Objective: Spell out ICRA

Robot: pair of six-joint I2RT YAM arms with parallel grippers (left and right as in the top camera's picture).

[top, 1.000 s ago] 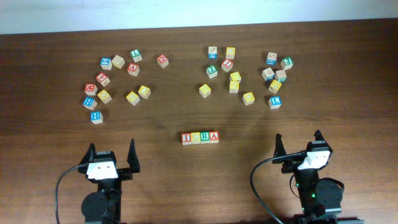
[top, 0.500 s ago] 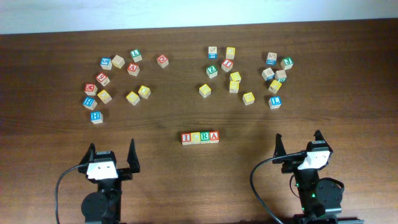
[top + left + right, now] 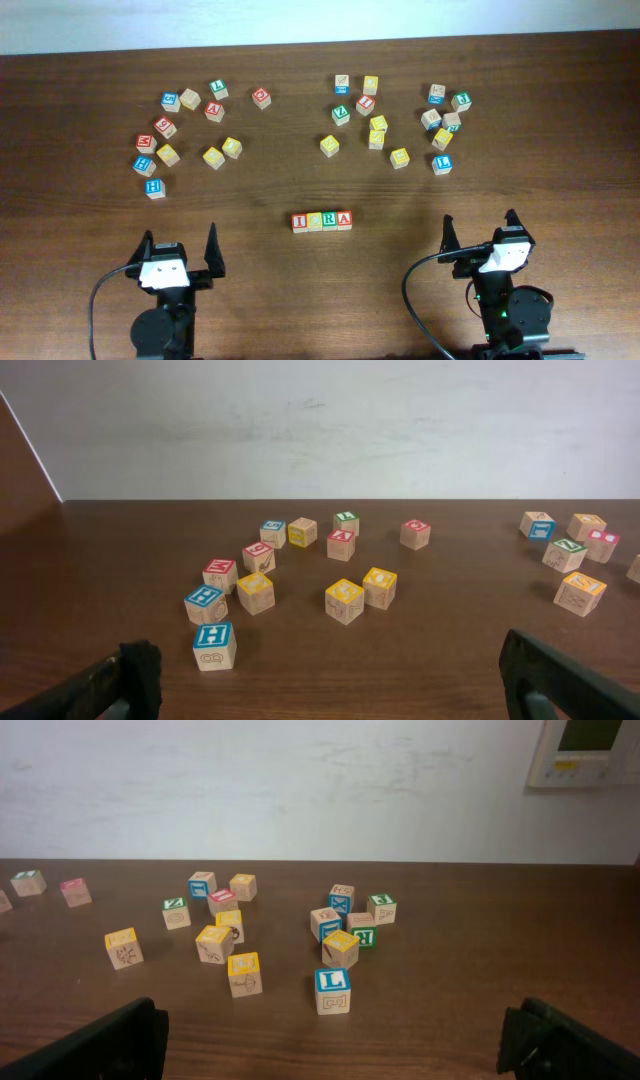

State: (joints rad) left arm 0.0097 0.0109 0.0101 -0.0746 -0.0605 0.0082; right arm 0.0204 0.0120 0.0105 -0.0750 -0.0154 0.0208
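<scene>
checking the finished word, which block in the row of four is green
The R block, third from the left; the I and A are red, the C yellow.

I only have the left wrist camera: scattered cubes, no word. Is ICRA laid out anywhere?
Observer: Yes. Overhead shows the ICRA row, four cubes side by side, nearer the robot than anything in your view.
Operator: What order and colours?
Observer: From the robot's left: red I, yellow C, green R, red A.
Operator: Is the right gripper holding anything?
Observer: No. The right gripper is open and empty, off to the right of the row.
</scene>
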